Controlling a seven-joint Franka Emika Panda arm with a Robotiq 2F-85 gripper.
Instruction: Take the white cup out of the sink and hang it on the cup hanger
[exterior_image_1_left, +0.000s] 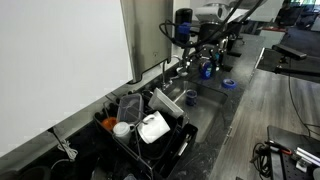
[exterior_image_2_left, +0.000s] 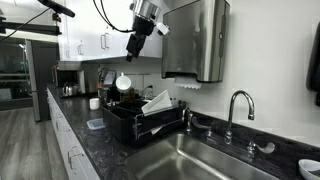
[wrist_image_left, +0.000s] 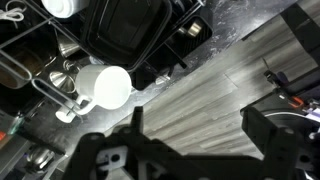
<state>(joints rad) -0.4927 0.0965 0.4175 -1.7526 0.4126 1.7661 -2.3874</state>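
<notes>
The white cup (exterior_image_2_left: 123, 82) sits on an upright bar at the end of the black wire cup hanger (exterior_image_2_left: 140, 122). It also shows in an exterior view (exterior_image_1_left: 152, 127) and in the wrist view (wrist_image_left: 108, 86). My gripper (exterior_image_2_left: 133, 46) hangs open and empty in the air above and a little to the right of the cup, not touching it. In the wrist view the two fingers (wrist_image_left: 197, 130) stand wide apart with only the wood floor between them. The sink (exterior_image_2_left: 205, 160) lies beside the rack, and a small blue cup stands in it.
A flat white plate-like piece (exterior_image_2_left: 156, 102) leans in the rack. A faucet (exterior_image_2_left: 237, 103) stands at the sink's rim. A steel wall dispenser (exterior_image_2_left: 196, 40) hangs above the counter. A blue soap bottle and a blue roll of tape stand farther along the counter. The counter edge drops to the wood floor (wrist_image_left: 200, 80).
</notes>
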